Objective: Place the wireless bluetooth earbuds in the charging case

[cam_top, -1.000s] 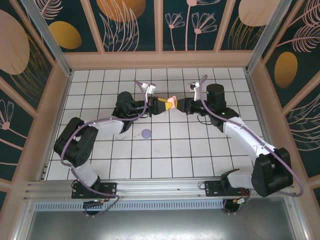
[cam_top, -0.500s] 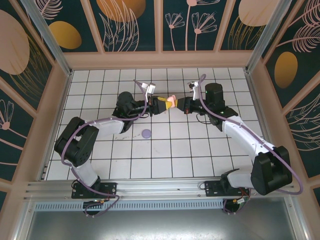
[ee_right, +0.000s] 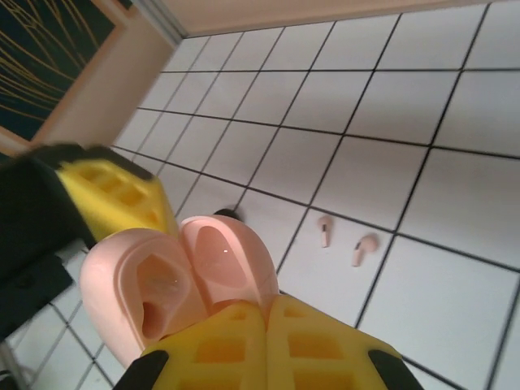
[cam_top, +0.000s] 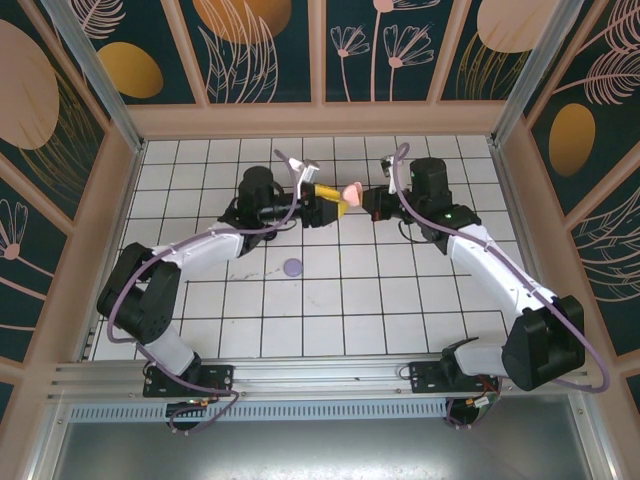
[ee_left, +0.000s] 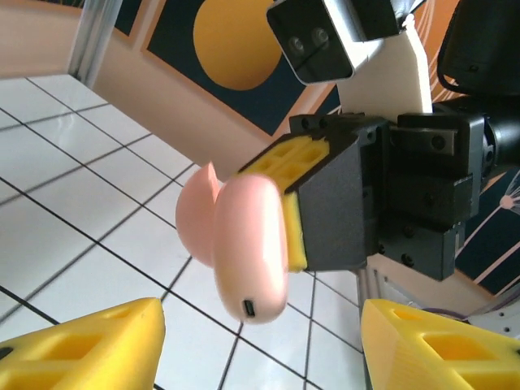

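Case edge hides in clamped right pincer; left pincer gapes apart.

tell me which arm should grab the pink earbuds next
Left, probably: the left pincer is open and empty, while the right pincer is shut on the pink case, and the pink earbuds lie loose on the tiles.

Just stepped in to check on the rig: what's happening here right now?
The right gripper is shut on an open pink charging case, holding it up above the tiled table. The left gripper faces it with its fingers spread and is not gripping it. Two pink earbuds lie loose on the table below, not yet in the case. A round lilac disc sits on the table nearer the arm bases.
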Robot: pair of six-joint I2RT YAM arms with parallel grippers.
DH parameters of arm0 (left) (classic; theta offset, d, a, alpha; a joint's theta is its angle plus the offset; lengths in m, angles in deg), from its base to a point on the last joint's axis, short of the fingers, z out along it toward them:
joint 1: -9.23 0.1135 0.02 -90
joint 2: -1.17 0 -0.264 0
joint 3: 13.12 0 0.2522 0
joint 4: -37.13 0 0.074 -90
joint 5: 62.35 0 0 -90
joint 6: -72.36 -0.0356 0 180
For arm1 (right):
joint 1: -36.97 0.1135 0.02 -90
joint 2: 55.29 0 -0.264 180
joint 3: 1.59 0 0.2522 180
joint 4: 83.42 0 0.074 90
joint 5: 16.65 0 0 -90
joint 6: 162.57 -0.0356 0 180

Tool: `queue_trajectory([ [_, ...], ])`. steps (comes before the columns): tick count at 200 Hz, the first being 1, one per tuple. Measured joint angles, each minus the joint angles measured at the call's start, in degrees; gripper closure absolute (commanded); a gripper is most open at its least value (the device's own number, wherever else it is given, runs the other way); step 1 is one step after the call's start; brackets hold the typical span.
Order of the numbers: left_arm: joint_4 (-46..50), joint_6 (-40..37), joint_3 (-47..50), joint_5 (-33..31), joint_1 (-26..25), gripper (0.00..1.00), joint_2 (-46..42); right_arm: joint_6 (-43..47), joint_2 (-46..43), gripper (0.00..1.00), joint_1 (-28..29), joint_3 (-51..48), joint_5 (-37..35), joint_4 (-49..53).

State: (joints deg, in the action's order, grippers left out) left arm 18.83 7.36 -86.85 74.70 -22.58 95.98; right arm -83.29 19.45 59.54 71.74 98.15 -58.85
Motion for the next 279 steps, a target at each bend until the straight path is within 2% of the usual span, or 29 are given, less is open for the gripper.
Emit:
queue_trajectory([
  [29,19.15,-13.79,-10.32,-0.52,0.33,0.33,-0.04,5.68,0.0,1.0,0.0,1.42,-3.45,3.72],
  [56,33.81,-23.5,-16.94,-0.44,0.55,0.34,0.83,10.49,0.0,1.0,0.15,2.36,-6.14,6.93],
  [105,55.65,-36.28,-27.12,2.21,0.59,0.39,7.72,15.78,0.0,1.0,2.19,3.63,-9.16,10.03],
  [128,63.01,-40.7,-29.99,3.54,0.59,0.39,9.66,16.68,0.0,1.0,4.0,3.72,-10.03,10.36],
  [181,69.61,-45.2,-32.2,5.92,0.59,0.39,9.94,16.83,0.0,1.0,7.39,3.72,-10.56,10.51],
  [279,71.34,-45.99,-33.81,8.11,0.81,0.41,11.23,16.81,1.75,1.0,10.69,4.72,-12.55,10.84],
])
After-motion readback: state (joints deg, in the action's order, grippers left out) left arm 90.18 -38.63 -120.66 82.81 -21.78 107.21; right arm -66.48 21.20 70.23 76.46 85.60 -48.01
